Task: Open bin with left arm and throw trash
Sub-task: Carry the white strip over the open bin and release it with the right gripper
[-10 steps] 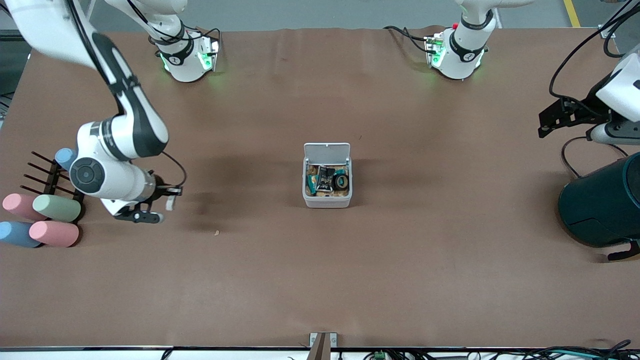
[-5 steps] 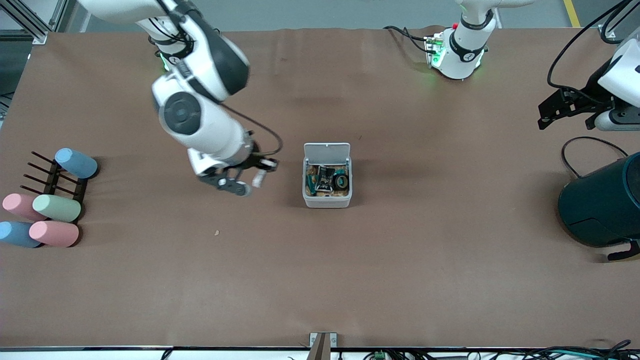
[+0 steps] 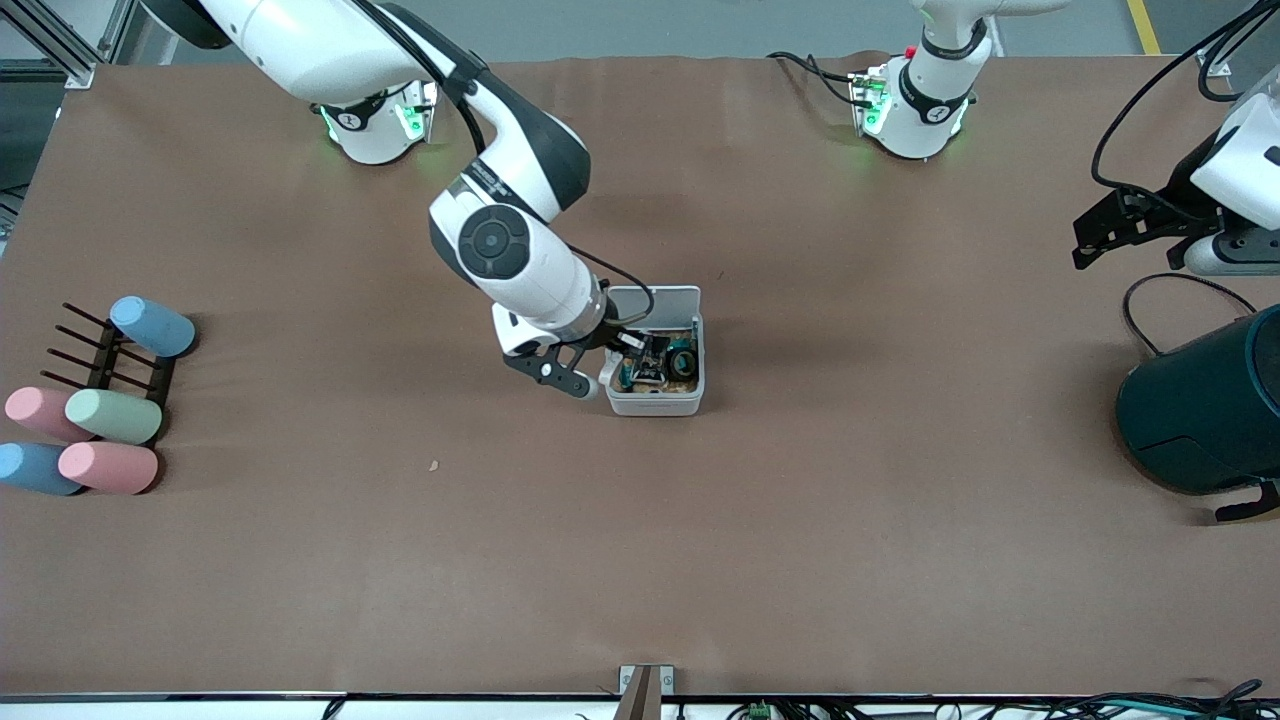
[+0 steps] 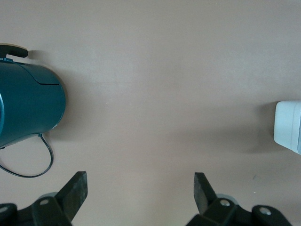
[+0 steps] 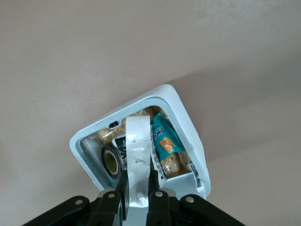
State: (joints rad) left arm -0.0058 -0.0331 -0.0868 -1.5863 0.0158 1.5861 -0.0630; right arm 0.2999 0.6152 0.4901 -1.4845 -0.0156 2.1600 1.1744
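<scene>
The white bin [image 3: 655, 403] stands mid-table with its lid [image 3: 655, 298] up. Inside lie a black and teal snack wrapper [image 3: 648, 362] and a black tape ring [image 3: 685, 360]. My right gripper [image 3: 612, 364] is over the bin's rim at the right arm's end, shut on a white folded scrap. In the right wrist view the scrap [image 5: 138, 146] hangs from the right gripper [image 5: 138, 181] over the open bin [image 5: 186, 127], between the tape ring [image 5: 109, 160] and the wrapper [image 5: 164, 141]. My left gripper [image 3: 1088, 240] is open and empty, and waits near the teal cylinder; its own view shows the left gripper [image 4: 139, 188] and the bin's corner [image 4: 288, 125].
A large dark teal cylinder [image 3: 1200, 405] with a cable lies at the left arm's end, also in the left wrist view [image 4: 28, 106]. Several pastel cylinders [image 3: 110, 465] and a black rack [image 3: 95, 355] lie at the right arm's end. A small crumb [image 3: 433, 465] lies nearer the camera.
My right arm has swung from beside the pastel cylinders across to the bin, carrying the white scrap. The left gripper has shifted slightly toward the bases.
</scene>
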